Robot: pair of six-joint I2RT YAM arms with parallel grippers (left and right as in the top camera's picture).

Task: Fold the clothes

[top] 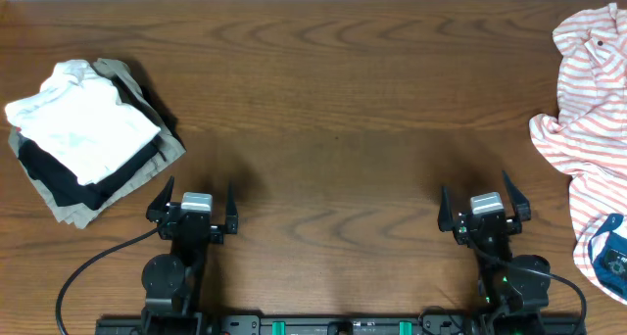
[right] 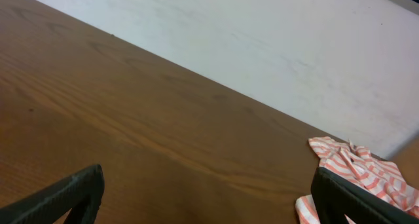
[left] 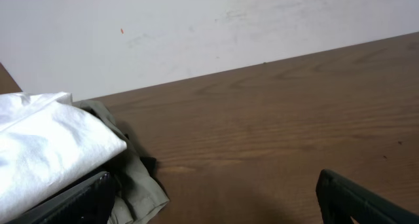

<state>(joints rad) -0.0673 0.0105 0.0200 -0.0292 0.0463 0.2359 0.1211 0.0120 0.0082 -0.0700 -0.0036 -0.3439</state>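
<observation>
Clothes lay at both ends of the brown wooden worktop (top: 333,100). At far left sat a folded stack of white, black and khaki garments (top: 88,139), near the left hand (top: 199,190), which was spread wide and empty. The right hand (top: 477,188) was equally wide and empty. A crumpled orange-and-white striped shirt (top: 588,90) lay ahead and to its right, long axis front to back, nearer the right arm. No containers showed.

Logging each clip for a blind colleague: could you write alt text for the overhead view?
A stack of folded clothes, white on top of black and khaki, sits at the left of the wooden table; a crumpled orange-and-white striped shirt lies at its right edge. The left pincer and right pincer sit open and empty near the front edge.
</observation>
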